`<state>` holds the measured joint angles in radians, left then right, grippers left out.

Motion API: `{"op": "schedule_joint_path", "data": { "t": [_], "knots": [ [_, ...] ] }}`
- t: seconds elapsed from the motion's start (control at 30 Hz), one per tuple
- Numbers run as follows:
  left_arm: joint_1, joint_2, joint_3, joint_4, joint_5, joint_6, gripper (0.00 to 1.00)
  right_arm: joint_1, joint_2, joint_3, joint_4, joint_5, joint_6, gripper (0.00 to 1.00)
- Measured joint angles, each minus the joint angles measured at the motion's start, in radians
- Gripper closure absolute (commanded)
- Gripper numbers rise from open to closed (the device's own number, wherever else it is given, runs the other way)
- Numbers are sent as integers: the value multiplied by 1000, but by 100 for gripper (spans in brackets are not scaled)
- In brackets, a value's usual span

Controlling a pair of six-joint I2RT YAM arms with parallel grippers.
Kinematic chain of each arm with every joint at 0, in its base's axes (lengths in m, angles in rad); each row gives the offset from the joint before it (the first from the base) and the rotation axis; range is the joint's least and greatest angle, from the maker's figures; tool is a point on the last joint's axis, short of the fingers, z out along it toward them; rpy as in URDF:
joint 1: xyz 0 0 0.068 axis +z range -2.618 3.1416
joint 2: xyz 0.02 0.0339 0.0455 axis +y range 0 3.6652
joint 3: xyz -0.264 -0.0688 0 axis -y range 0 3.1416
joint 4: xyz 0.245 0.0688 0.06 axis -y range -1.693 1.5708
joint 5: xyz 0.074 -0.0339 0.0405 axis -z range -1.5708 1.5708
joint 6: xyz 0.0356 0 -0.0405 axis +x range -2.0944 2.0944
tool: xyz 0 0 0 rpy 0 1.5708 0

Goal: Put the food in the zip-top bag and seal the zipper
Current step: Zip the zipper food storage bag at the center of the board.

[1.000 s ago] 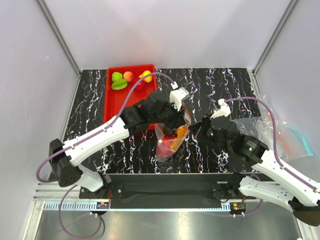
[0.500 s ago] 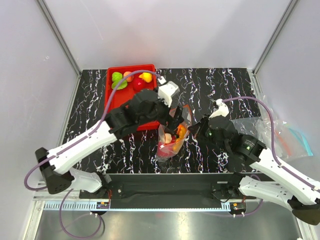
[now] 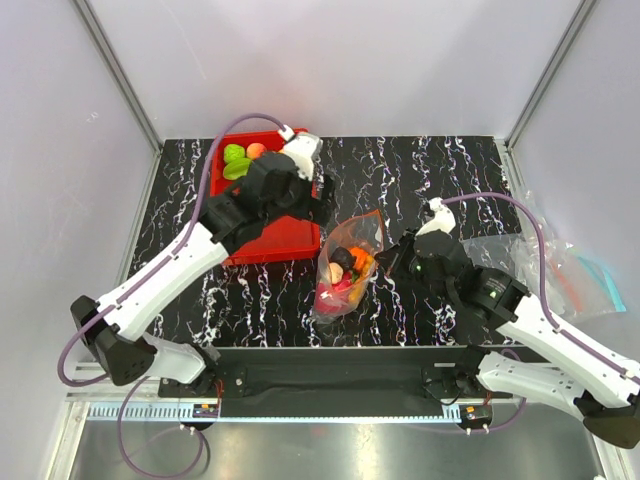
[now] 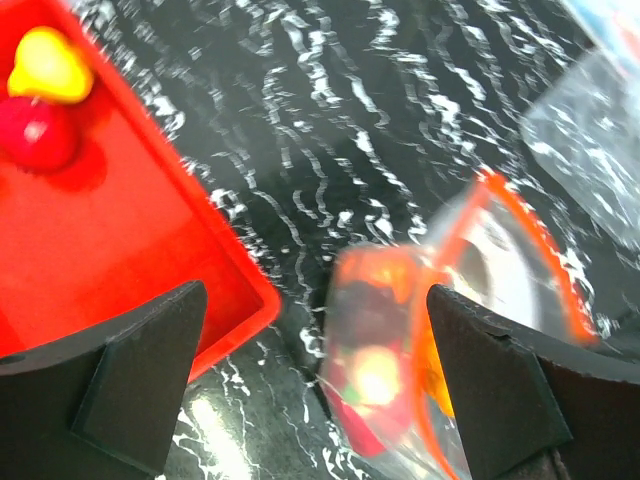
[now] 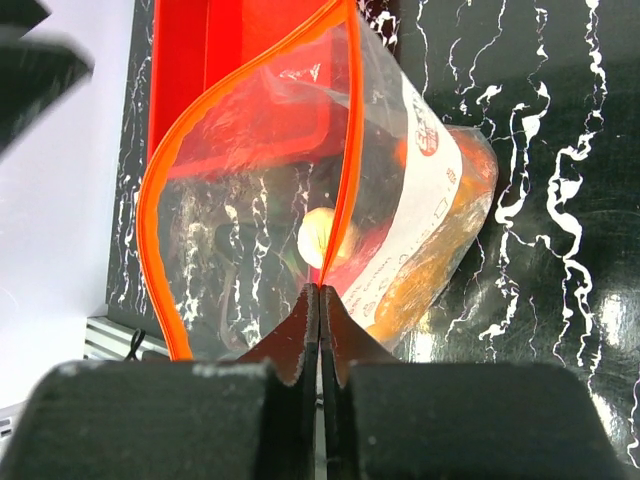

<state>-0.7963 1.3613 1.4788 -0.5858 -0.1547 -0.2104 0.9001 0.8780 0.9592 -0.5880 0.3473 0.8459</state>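
Left tool (image 4: 315, 300) wide open and empty, hanging over the near-right corner of the red tray (image 4: 90, 250). Right tool (image 5: 320, 300) pinched fully shut on the zipper (image 5: 347, 140) of the zip-top bag (image 3: 352, 238), mouth gaping open. Bag sits mid-bench (image 3: 440, 170), just right of the tray. Several pieces of food (image 3: 345, 278) inside the bag. Yellow piece (image 4: 45, 65) and red piece (image 4: 35, 135) lie in the tray. Another clear bag (image 3: 525, 255) at the bench's right edge.

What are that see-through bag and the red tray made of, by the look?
The zip-top bag: thin clear plastic film, likely; it creases, glints, and food shows through. The red tray: probably rigid moulded plastic, smooth, faintly glossy, with a rounded corner.
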Motion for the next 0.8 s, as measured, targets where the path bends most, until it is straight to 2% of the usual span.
{"op": "schedule_joint_path", "data": {
  "t": [0.17, 0.3, 0.6, 0.8],
  "knots": [
    [151, 28, -1, 1, 60, -46, 1, 0, -18, 0, 0, 0, 0, 100],
    [206, 37, -1, -3, 74, -60, 1, 0, -23, 0, 0, 0, -2, 100],
    [199, 19, -18, 14, 98, -70, 1, 0, -23, 0, 0, 0, -14, 100],
    [111, -68, -47, 4, 55, -71, 1, 0, -18, 0, 6, 0, -27, 100]
  ]
}}
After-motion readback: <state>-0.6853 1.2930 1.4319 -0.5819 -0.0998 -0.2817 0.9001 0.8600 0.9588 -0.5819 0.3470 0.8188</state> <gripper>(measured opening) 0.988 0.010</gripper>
